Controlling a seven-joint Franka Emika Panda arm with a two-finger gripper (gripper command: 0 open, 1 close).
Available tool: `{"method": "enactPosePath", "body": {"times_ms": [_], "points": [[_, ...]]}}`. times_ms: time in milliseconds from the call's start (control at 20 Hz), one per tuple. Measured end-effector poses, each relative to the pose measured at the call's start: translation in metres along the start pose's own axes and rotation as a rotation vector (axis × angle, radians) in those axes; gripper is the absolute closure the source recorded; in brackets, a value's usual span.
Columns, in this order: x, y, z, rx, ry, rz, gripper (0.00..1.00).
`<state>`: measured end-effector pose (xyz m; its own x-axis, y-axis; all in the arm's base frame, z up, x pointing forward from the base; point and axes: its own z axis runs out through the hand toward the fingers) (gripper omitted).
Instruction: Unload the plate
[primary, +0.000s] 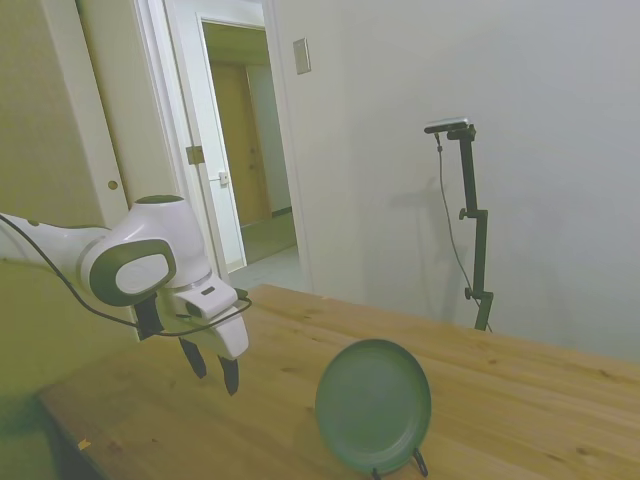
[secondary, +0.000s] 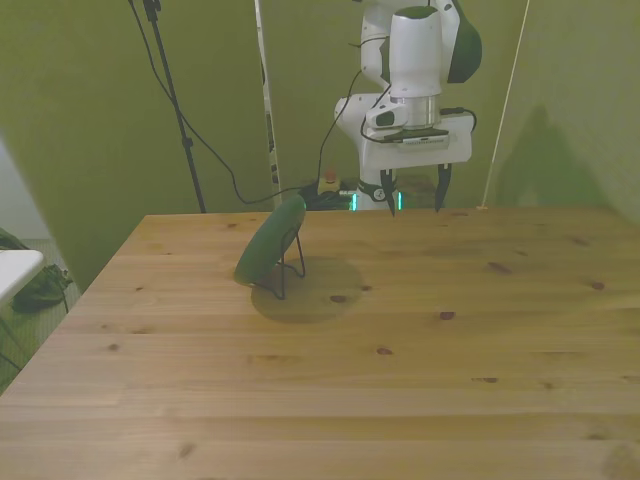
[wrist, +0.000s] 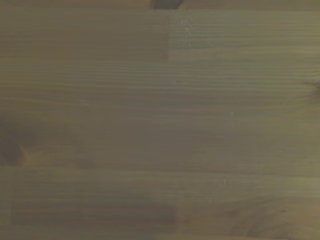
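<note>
The plate (primary: 373, 404) stands almost upright in a thin wire stand (secondary: 291, 262) on the table (secondary: 420, 380), so its rim is free to be grasped, while the gripper (secondary: 415, 203) hangs well apart from it, fingers spread and empty

The light brown wooden desk (secondary: 420, 380), built of long planks with dark knots scattered across it, spreads beneath the end effector (secondary: 413, 203). The wrist view shows only blurred wood grain of the desk (wrist: 160, 130). A thin black wire stand (secondary: 292, 262) sits on the desk well apart from the end effector, toward the front view's left. In the side view its black feet (primary: 416, 464) show low, nearer the camera than the end effector.
</note>
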<state>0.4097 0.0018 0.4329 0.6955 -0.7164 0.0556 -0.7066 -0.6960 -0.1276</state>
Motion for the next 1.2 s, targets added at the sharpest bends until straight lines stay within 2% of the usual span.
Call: {"method": "enactPosePath", "body": {"times_ms": [100,250,650,950,1200], "points": [[0.001,0.001,0.0,0.0,0.001,0.002,0.0],[0.014,0.007,-0.012,-0.003,0.08,0.03,0.0],[0.052,0.034,-0.095,0.025,0.271,0.109,0.0],[0.095,0.103,-0.152,-0.001,0.359,0.257,0.0],[0.124,0.164,-0.166,-0.012,0.373,0.341,0.0]]}}
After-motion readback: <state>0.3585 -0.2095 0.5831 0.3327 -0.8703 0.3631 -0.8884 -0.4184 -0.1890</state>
